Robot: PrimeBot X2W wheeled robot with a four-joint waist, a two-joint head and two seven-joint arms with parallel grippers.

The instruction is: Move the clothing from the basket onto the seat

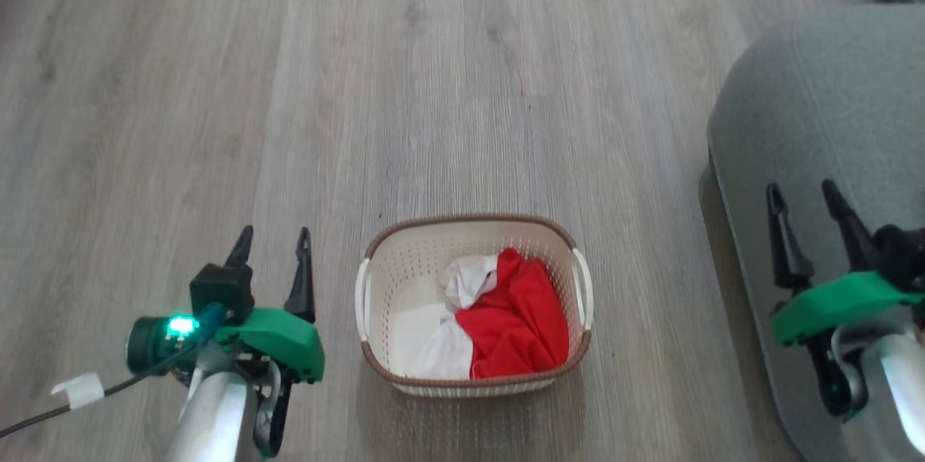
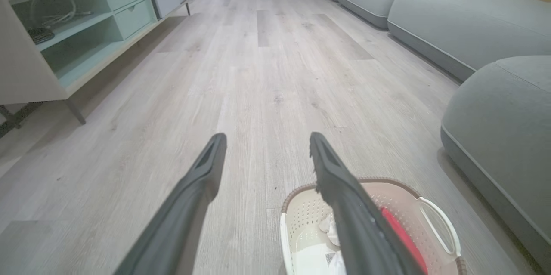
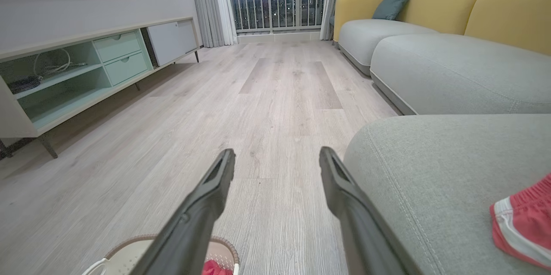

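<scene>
The seat (image 1: pixel 831 108) is lying beneath and to the right of the right gripper (image 1: pixel 801 191), whose two fingers are standing spread apart and holding nothing; in the right wrist view one red piece (image 3: pixel 523 227) with white bands is resting on the cushion to the right of those fingers, clear of them, so part of the transfer is judged to be done. The basket (image 1: pixel 405 267) is sitting on the floor (image 1: pixel 462 50) between the two pairs of fingers, just to the right of the left gripper (image 1: pixel 274 238) and well to the left of the right one; the clothing (image 1: pixel 520 324) inside it, a red heap with white material beside it, is occupying the half nearer the right fingers, so at least one more lift is judged to be outstanding. The left fingers are likewise standing apart and empty; neither pair is reaching into the basket.
</scene>
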